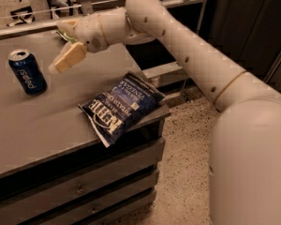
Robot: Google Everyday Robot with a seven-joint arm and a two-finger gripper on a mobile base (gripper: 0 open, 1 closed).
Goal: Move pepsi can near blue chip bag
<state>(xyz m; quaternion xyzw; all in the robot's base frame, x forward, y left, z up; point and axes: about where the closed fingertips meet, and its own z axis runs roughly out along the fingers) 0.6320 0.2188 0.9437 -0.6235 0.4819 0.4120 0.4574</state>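
Seen through a single camera set high beside the robot's own arm point(187, 55), whose bulky near section fills the lower right corner, close to the lens. The view tilts downward and faces across the corner of a grey table point(37, 125), taking in its drawer fronts point(84, 186) and the speckled floor point(187, 172) at middle range. The gripper point(61, 64) hangs over the table at upper left, right of the pepsi can point(27, 72) and beyond the blue chip bag point(122, 107) at centre frame.
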